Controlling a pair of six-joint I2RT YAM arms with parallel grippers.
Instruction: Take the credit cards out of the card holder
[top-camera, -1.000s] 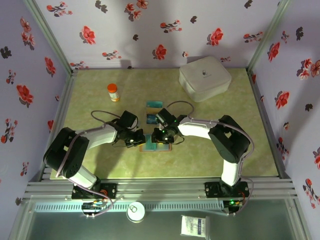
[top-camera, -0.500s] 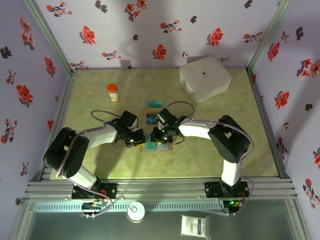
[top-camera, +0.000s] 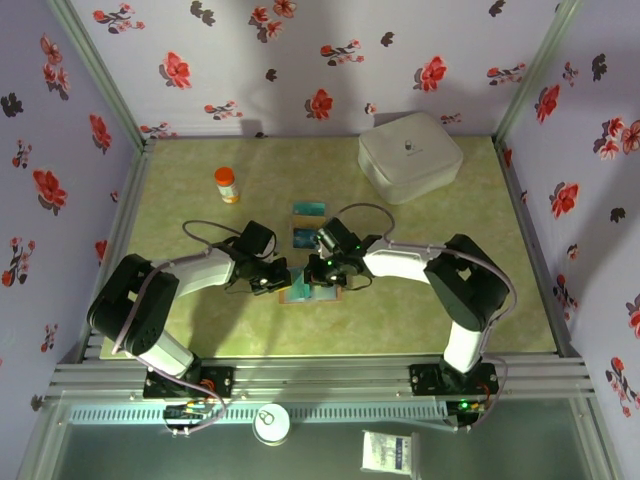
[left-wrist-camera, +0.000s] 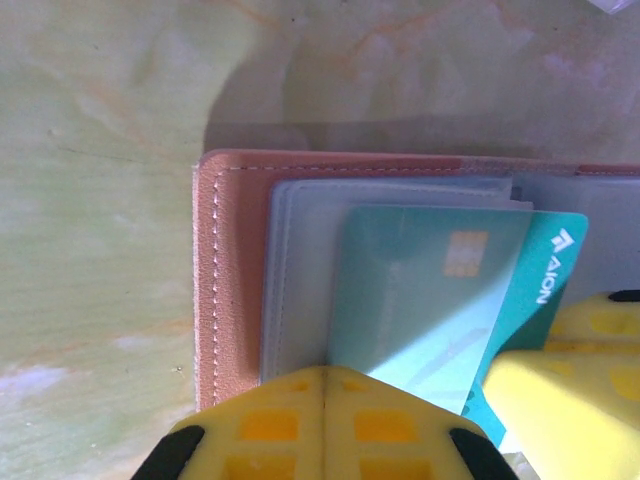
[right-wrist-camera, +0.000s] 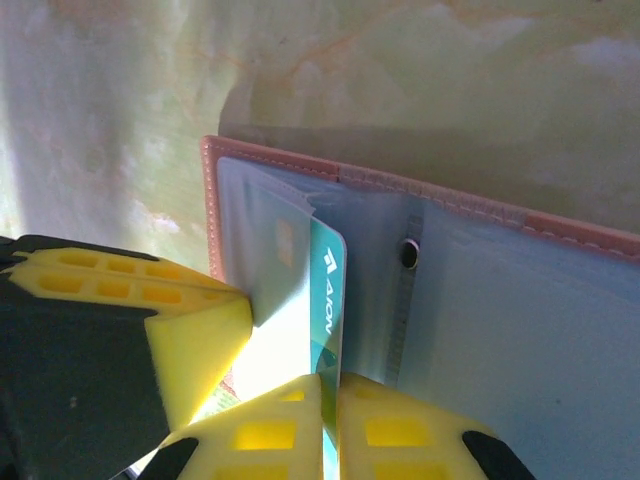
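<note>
Both arms bend out from their bases, the left elbow toward 9 o'clock and the right toward 3 o'clock. Their forearms then swing inward to meet ahead of the bases. The left hand (top-camera: 272, 281) tips down with its fingers pressed flat together. The right hand (top-camera: 322, 272) sits just beside it at 3 o'clock, its pads closing on the edge of a teal credit card (right-wrist-camera: 325, 290).

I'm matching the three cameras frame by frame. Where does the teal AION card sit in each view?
Top external: teal card, a sliver on the card holder at table centre.
Left wrist: centre-right, half out of its clear sleeve.
Right wrist: lower centre, face at a slant, between the right tool's closing fingers.
Shared landmark: the holder's stitched edge.
</note>
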